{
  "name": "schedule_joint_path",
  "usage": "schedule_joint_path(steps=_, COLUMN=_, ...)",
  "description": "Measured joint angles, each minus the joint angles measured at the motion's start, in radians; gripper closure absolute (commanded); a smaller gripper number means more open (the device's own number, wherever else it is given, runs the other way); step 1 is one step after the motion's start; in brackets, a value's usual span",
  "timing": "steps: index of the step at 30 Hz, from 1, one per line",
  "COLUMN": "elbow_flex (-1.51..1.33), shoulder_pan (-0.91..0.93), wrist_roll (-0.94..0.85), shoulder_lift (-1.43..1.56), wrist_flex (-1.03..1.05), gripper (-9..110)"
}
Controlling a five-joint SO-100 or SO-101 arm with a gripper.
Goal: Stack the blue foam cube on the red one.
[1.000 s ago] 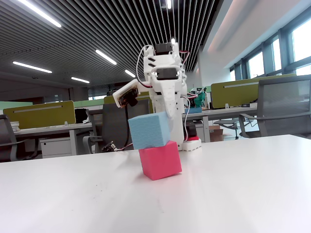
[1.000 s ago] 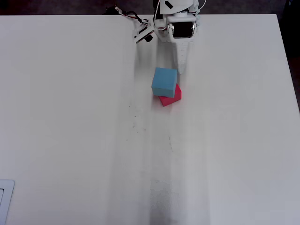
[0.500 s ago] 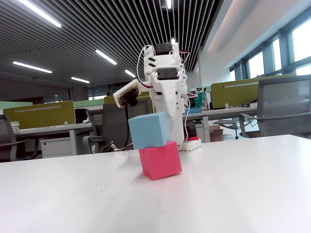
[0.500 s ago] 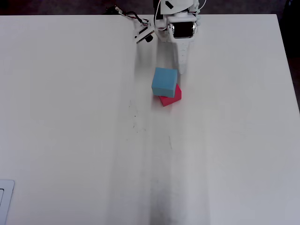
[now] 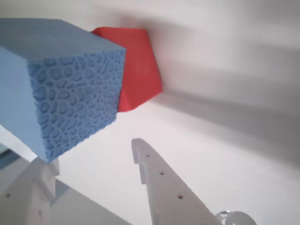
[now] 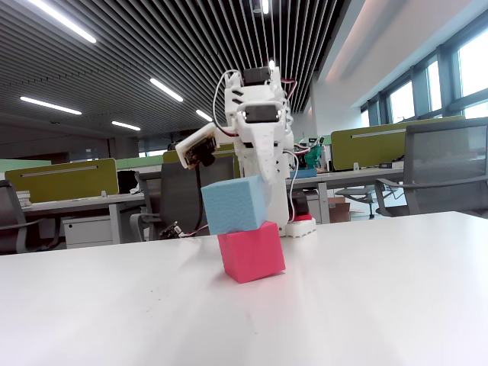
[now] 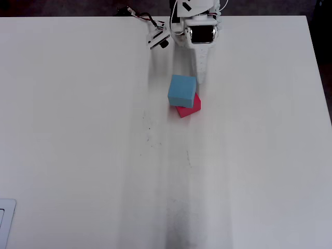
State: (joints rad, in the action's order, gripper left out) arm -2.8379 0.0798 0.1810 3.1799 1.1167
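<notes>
The blue foam cube [image 7: 182,90] is seen sitting on top of the red one [image 7: 190,107], near the far edge of the white table [image 7: 78,129] in the overhead view, just in front of the robot arm [image 7: 199,39]. The stack is not neat. In the overhead view the blue cube is pushed toward the far edge and a bit to the left, so one corner and a strip of the red cube are left showing. In the fixed view the blue foam cube [image 6: 235,204] is seen tipped a little and hanging over the left side of the red one [image 6: 252,251], and the red cube is turned so that a corner points at the camera. The two cubes are touching. In the wrist view the blue foam cube [image 5: 61,84] fills the top left, with its small pits plain to see, and the red one [image 5: 138,70] is seen behind it on the table. The pincer [image 5: 89,161] is spread apart and nothing is held in it. One white finger [image 5: 161,187] with small holes is seen just below the cubes, and the other finger [image 5: 37,180] is at the bottom left, just under the blue cube's lower corner.
</notes>
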Motion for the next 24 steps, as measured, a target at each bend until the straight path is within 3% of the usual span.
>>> schedule_joint_path(steps=24, elbow_flex=-0.041, shoulder_pan=-0.043, wrist_roll=0.0, shoulder_lift=-0.002, wrist_flex=-0.143, gripper=83)
